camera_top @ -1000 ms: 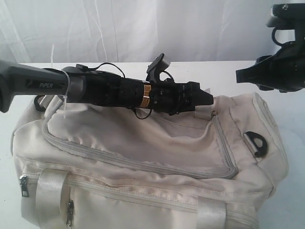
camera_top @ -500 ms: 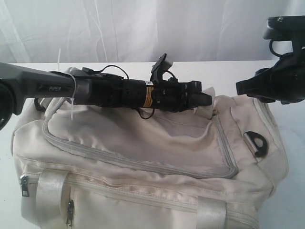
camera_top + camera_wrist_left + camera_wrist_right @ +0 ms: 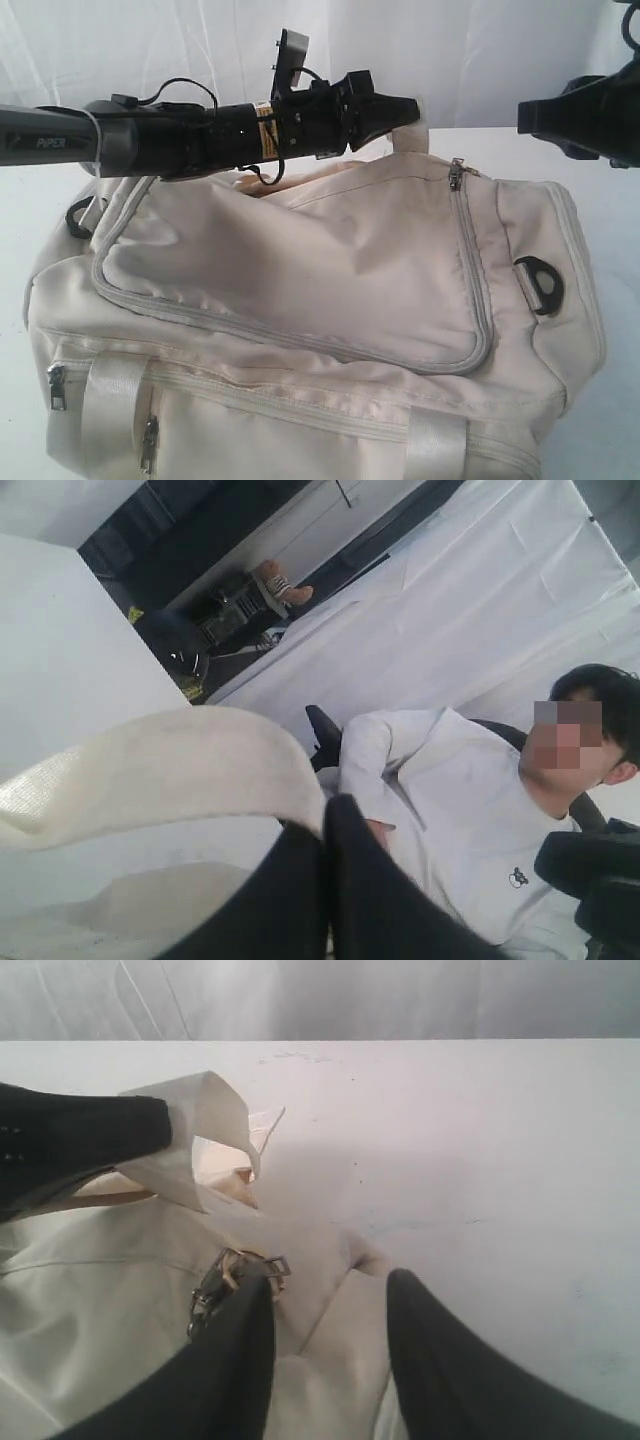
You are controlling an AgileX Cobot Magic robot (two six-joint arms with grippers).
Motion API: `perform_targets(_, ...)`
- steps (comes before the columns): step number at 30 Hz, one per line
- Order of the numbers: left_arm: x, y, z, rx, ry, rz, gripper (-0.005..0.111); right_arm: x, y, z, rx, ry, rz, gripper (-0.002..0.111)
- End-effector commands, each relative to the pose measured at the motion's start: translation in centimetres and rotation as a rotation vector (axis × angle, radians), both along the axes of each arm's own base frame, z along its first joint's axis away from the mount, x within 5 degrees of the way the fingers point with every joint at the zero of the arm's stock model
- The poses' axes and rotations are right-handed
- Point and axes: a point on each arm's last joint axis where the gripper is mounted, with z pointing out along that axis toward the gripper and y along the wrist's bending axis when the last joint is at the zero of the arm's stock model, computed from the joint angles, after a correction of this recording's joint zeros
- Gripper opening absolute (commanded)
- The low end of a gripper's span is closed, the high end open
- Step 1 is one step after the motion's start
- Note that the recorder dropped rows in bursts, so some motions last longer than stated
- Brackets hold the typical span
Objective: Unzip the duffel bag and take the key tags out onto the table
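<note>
The cream fabric duffel bag (image 3: 300, 260) with grey zipper tape fills the lower middle of the exterior frame, resting on the wide white table (image 3: 622, 420). The zipper run that we can see is closed.

At upper centre, the left gripper (image 3: 408, 106) is pinched tight on the cream webbing handle (image 3: 424, 130). At upper right, the right gripper (image 3: 530, 115) is partly spread and holds nothing. Both fingers are still short of the metal zipper pull (image 3: 212, 1290).

We read "PIPER" on the left arm (image 3: 50, 143). Its yellow label (image 3: 265, 128) is too small to read.

ext cam: close, front of duffel bag (image 3: 300, 280), angled slightly down. l wrist cam faces sideways across room, r wrist cam down at table (image 3: 480, 1140); all 3 share handle (image 3: 215, 1100).
</note>
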Motion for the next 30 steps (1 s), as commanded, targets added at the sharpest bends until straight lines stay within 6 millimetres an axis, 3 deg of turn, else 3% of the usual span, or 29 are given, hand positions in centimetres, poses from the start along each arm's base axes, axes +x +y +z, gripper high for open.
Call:
perform_targets(1, -1.2, 0.6, 3.8, -0.082, -0.074, -0.046, 0.000, 0.1, 0.4, -0.1, 0.080, 0.037, -0.011, 0.038)
perform_targets(5, -1.3, 0.6, 3.7, -0.066, -0.085, -0.056, 0.000, 0.4, 0.8, -0.7, 0.038, 0.043, 0.059, 0.038)
perform_targets(13, -1.4, 0.6, 3.5, -0.037, -0.097, -0.072, 0.000, 0.9, 2.1, -1.3, -0.306, -0.150, 0.304, 0.038)
perform_targets(20, -1.4, 0.6, 3.5, -0.036, -0.098, -0.072, 0.000, 1.9, 3.7, -2.9, -0.431, -0.188, 0.417, 0.038)
perform_targets(30, -1.5, 0.5, 3.4, -0.026, -0.102, -0.077, 0.000, 3.0, 4.0, -5.0, -0.590, -0.185, 0.517, 0.038)
